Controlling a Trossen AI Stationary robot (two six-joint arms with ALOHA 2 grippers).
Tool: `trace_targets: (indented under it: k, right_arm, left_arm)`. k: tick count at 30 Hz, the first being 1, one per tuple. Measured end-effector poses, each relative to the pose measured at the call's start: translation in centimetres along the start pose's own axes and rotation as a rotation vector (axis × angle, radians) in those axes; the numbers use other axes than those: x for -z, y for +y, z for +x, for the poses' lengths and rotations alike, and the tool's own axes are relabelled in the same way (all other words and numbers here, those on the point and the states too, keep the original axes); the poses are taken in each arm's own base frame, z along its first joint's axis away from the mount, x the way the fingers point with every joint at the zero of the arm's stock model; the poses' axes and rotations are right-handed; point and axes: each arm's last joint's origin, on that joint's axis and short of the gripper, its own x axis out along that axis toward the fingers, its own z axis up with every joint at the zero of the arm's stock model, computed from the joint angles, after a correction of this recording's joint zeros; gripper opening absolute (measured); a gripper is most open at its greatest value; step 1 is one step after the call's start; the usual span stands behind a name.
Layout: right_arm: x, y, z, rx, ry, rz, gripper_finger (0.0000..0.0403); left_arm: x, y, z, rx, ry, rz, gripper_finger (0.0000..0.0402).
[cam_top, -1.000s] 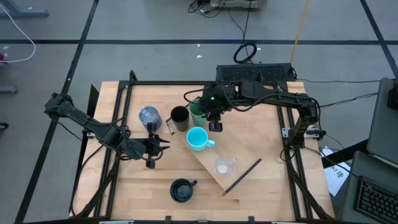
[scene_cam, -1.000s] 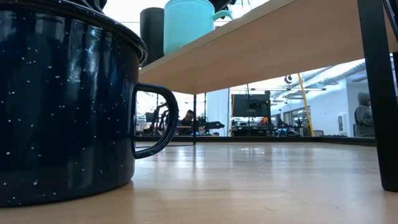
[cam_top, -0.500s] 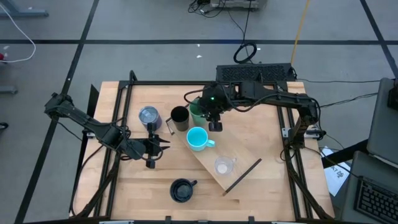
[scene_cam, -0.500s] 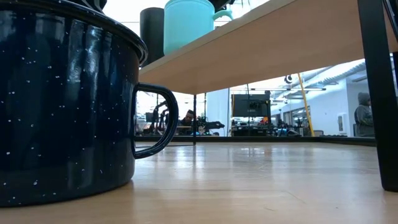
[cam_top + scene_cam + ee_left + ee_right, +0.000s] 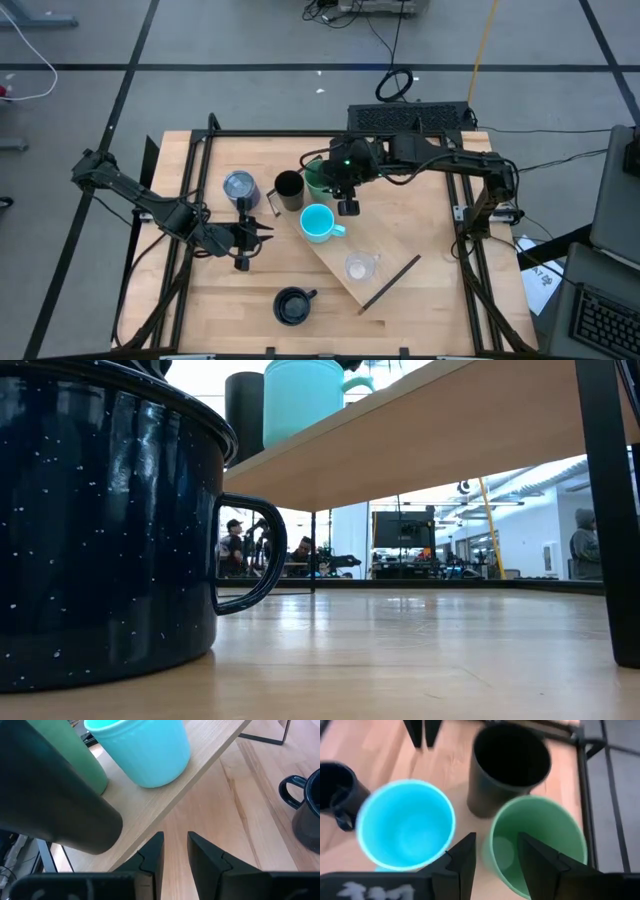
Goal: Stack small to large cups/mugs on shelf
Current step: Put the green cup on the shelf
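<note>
My right pincer (image 5: 492, 852) hung open, gripping nothing, right above the matte green cup (image 5: 536, 840); it looked empty inside.

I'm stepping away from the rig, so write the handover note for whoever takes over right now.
Right gripper: jaws open, empty, above the shelf by the green cup.
Left gripper: jaws nearly closed, empty, well above the table just off the shelf edge.
On the shelf: black cup, green cup, cyan mug, clear glass cup.
Off the shelf: navy mug near the front, shiny tumbler at the left.
Done: four vessels up.
Left: get the navy mug and the tumbler onto the shelf, then check the small-to-large order.
</note>
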Motion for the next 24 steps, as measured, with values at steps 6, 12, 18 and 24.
trace_targets:
  k: [6,12,18,24]
  right_arm:
    - [-0.4,0.8,-3.6,0.005,-0.099,0.009,0.0132]
    - [1.8,2.5,-4.7,-0.034,-0.045,0.058,0.0132]
    - [6.0,3.3,-1.4,-0.007,-0.071,0.094,0.0132]
    - [9.9,2.2,1.7,0.019,-0.133,0.149,0.0123]
  left_arm:
    - [0.0,0.0,0.0,0.000,0.002,0.005,0.0088]
    - [0.0,0.0,0.0,0.000,0.000,0.012,0.0088]
    - [-0.1,0.0,0.0,0.000,-0.012,0.023,0.0088]
    - [-0.1,0.0,0.0,0.000,-0.011,0.022,0.0088]
